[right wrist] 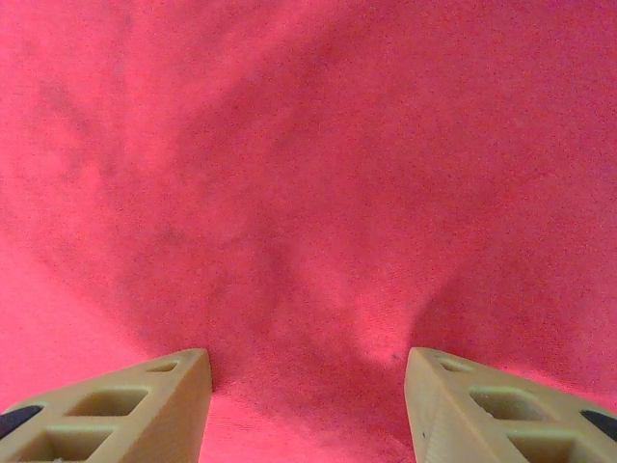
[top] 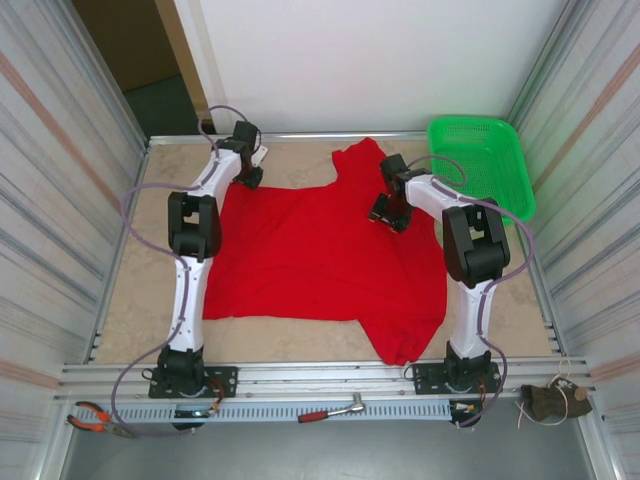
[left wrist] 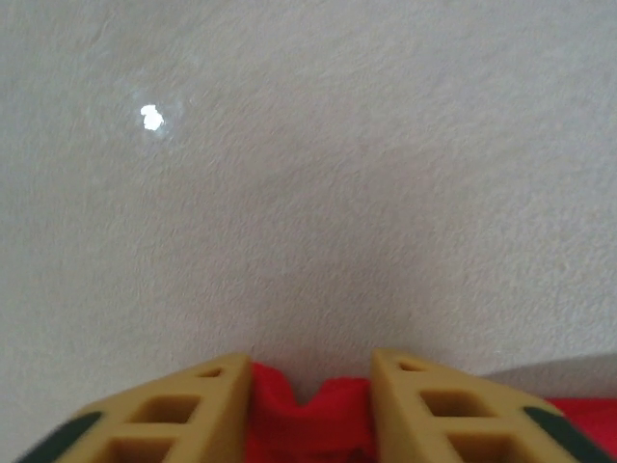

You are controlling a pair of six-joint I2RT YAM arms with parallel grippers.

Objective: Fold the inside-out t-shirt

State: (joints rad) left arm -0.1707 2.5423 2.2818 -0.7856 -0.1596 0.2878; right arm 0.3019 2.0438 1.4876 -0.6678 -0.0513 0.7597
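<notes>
From above, the inside-out t-shirt point(top: 320, 260) lies spread flat over the middle of the desk point(top: 130, 290). Its long axis runs from 9 o'clock to 3 o'clock, the straight hem at 9 and one sleeve poking out toward 12, another toward 5. The left gripper point(top: 250, 172) sits at the 11 o'clock corner of the cloth, right on the far end of the hem. The right gripper point(top: 388, 212) rests on the cloth below the far sleeve, at about 1 o'clock from the shirt's middle. The green basket point(top: 480, 165) stands apart from it at 2 o'clock. The left gripper is thus on the far edge and the right one in from it, with the bulk of the shirt lying toward 6 o'clock from each. A fold would likely carry that edge toward the arm bases.

On the left wrist camera, the left gripper point(left wrist: 310, 365) has its two fingers drawn in on a raised bunch of the t-shirt point(left wrist: 308, 424). The red cloth fills the gap between them, so it looks gripped at the very edge. Bare desk point(left wrist: 308, 145) stretches away toward 12 o'clock.

On the right wrist camera, the right gripper point(right wrist: 307, 359) has its fingers well apart and holds nothing. Below it, the t-shirt point(right wrist: 308, 174) spreads in every direction, with soft creases running in toward the gap. Whether the fingertips press on the cloth I cannot tell.
</notes>
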